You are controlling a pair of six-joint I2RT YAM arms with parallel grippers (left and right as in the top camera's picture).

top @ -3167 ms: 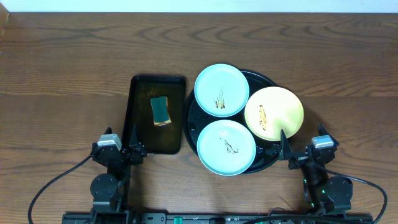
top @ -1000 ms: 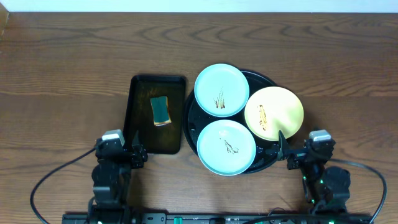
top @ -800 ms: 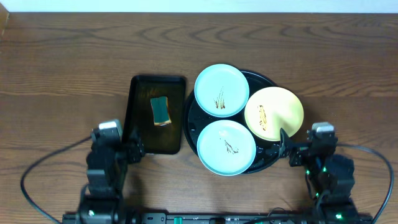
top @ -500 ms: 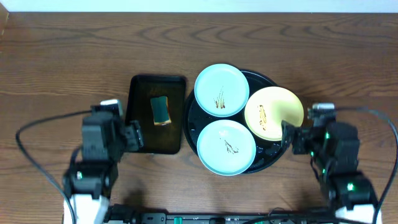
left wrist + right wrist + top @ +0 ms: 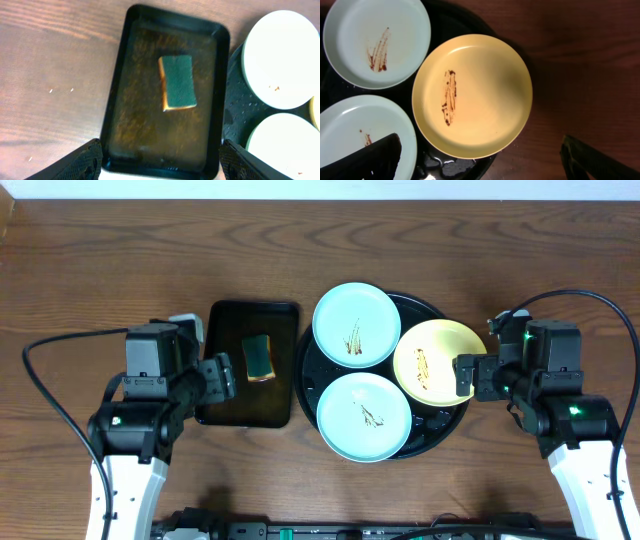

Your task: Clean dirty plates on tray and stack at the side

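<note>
The left tool (image 5: 162,161) is hovering part open over the rectangular tray's (image 5: 130,125) left rim; the right tool (image 5: 482,157) is hovering open at the yellow plate's (image 5: 485,90) right edge.

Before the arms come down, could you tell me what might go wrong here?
The yellow plate overhangs the tray rim; a press from the open right gripper could tip it. Both mint plates sit tight beside it, so lifting one may nudge another.

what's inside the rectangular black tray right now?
One sponge, green face up, lies near the middle of the rectangular tray; nothing else shows. The floor under the sponge is covered.
</note>
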